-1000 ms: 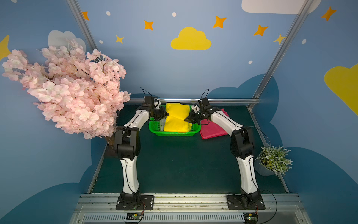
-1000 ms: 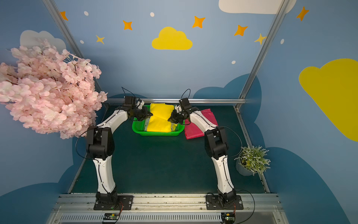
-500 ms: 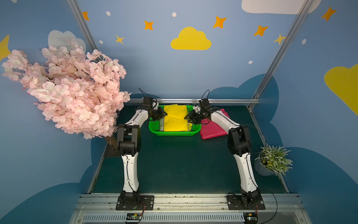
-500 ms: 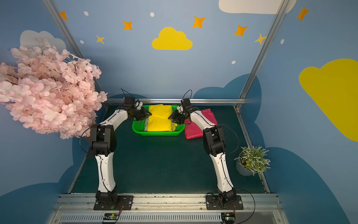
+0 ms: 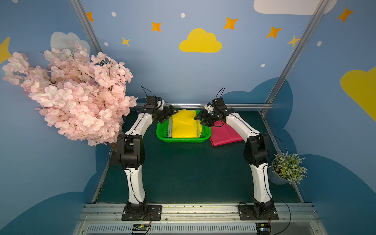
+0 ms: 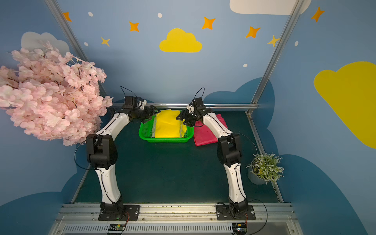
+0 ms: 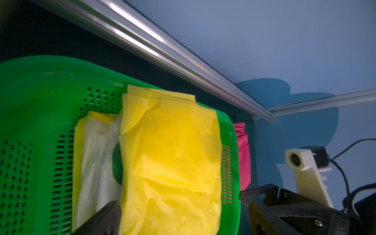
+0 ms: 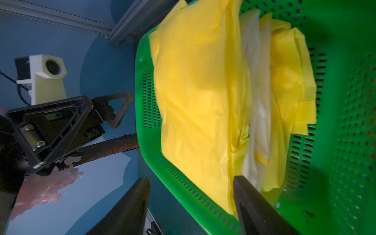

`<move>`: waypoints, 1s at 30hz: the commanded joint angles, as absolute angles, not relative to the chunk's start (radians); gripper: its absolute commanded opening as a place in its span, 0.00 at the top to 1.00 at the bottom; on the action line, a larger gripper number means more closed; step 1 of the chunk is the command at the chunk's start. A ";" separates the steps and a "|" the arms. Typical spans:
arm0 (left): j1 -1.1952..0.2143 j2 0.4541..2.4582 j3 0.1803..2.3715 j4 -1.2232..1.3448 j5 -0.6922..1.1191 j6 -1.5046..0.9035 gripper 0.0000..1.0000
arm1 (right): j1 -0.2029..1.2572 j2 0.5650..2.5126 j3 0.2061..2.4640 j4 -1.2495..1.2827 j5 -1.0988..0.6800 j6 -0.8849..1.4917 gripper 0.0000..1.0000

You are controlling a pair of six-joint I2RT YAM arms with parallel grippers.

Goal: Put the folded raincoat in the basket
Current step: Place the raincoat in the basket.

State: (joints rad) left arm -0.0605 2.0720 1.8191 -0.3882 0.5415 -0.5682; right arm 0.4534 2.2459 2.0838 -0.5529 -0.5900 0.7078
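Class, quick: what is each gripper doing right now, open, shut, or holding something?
Left gripper: open, holding nothing.
Right gripper: open, holding nothing; yellow raincoat lies in the green basket.

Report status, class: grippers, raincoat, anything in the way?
Left gripper, right gripper open, either side of green basket. Yellow raincoat folded inside it. Pink folded sheet alongside, not blocking.
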 commanded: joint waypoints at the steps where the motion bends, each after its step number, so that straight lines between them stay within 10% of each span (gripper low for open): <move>1: -0.087 2.091 1.817 -0.332 0.608 -0.611 0.00 | 0.481 2.257 2.121 -0.549 -0.634 0.721 0.30; 15: -0.108 2.320 1.940 -0.324 0.613 -0.645 0.00 | 0.474 2.416 2.074 -0.452 -0.685 0.793 0.30; 30: -0.178 2.105 1.908 -0.370 0.596 -0.580 0.00 | 0.448 2.115 1.912 -0.484 -0.673 0.707 0.30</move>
State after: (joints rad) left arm -0.1474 2.2204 1.9343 -0.3588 0.5999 -0.6189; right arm 0.4606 2.2322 1.9457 -0.4751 -0.6865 0.7483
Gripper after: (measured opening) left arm 0.999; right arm 0.705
